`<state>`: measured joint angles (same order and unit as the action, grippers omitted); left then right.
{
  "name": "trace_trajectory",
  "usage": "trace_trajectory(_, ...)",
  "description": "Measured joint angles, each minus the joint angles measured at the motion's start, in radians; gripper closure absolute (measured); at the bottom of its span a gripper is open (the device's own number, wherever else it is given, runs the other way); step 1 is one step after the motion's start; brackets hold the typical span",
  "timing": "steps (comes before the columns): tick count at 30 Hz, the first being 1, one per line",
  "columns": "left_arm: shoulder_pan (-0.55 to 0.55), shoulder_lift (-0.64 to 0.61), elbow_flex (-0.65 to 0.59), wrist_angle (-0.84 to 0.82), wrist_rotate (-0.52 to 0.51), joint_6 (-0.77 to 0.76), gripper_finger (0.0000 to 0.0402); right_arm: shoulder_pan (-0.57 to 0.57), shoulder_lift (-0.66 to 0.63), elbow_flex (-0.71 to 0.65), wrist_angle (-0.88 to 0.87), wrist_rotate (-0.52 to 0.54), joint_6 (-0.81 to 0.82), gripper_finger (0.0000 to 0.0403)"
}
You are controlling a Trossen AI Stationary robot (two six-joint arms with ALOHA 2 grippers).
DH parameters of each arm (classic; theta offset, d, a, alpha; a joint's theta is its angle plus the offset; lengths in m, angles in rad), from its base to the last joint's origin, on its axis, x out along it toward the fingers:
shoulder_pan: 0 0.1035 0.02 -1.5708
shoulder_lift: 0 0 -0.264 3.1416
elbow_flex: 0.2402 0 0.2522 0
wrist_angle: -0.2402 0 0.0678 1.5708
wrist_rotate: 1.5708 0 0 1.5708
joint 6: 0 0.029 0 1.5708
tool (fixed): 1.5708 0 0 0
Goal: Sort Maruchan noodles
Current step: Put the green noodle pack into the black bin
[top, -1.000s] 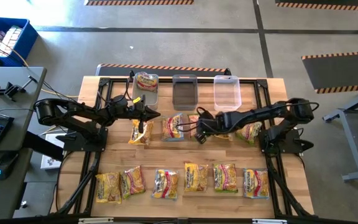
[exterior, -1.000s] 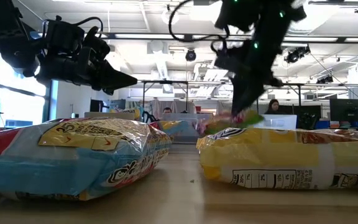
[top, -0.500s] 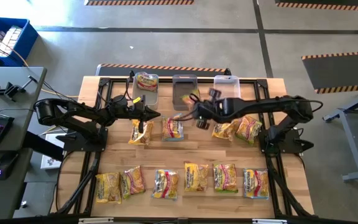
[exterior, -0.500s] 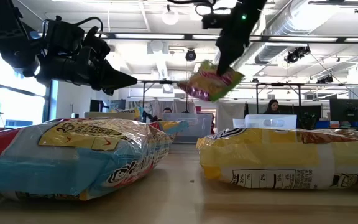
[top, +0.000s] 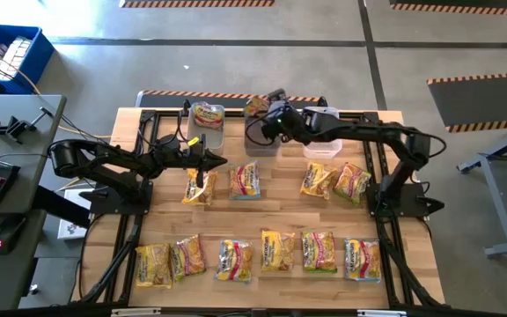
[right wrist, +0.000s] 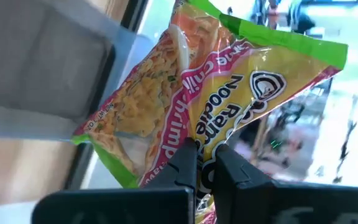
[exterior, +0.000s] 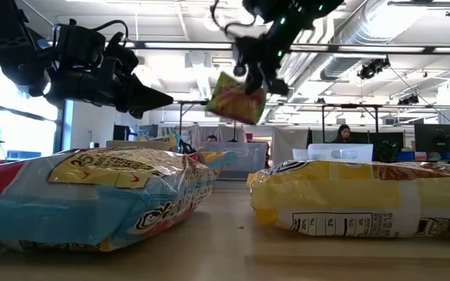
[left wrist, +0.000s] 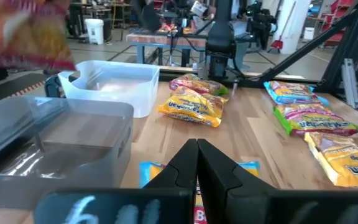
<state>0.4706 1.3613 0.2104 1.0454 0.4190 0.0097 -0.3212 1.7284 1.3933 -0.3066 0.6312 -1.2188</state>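
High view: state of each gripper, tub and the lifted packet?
Right gripper: shut on lifted packet, above the tubs.
Lifted packet: in the air, held.
Left gripper: shut, empty, hovering.
Left tub: holds one packet.
Middle tub: looks empty.
Right tub: looks empty.

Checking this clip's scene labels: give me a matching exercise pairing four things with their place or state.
Things:
1. Right end effector
2. Left end effector
3. Left tub
4. Right tub

States:
A. Shut, holds nothing, over the table
B. Has a packet inside
C. Shut on a green-edged packet, held in the air
D. No packet seen inside

Pairs: 1-C, 2-A, 3-B, 4-D
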Motion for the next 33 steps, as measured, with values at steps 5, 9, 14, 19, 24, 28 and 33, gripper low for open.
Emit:
trace_trajectory(5, 0.000, 0.000, 0.000, 0.000, -0.010, 0.001, 0.0401, -0.039, 0.097, -0.001, 0.098, -0.017, -0.203, 0.0402)
trace_trajectory(9, 0.000, 0.000, 0.000, 0.000, -0.010, 0.001, 0.0401, -0.066, 0.162, -0.001, 0.166, -0.024, -0.302, 0.0403)
trace_trajectory(14, 0.000, 0.000, 0.000, -0.002, -0.010, 0.001, 0.0401, -0.098, 0.206, -0.001, 0.179, -0.024, -0.362, 0.0403)
trace_trajectory(19, 0.000, 0.000, 0.000, -0.002, -0.010, 0.001, 0.0401, -0.122, 0.215, -0.001, 0.202, -0.024, -0.379, 0.0403)
trace_trajectory(24, 0.000, 0.000, 0.000, -0.002, -0.010, 0.002, 0.0401, -0.135, 0.215, -0.001, 0.190, -0.042, -0.379, 0.0403)
trace_trajectory(28, 0.000, 0.000, 0.000, -0.002, -0.012, 0.001, 0.0401, -0.138, 0.218, -0.002, 0.162, -0.067, -0.357, 0.0403)
trace_trajectory(33, 0.000, 0.000, 0.000, -0.002, -0.017, 0.001, 0.0401, -0.137, 0.253, -0.002, 0.168, -0.065, -0.361, 0.0394)
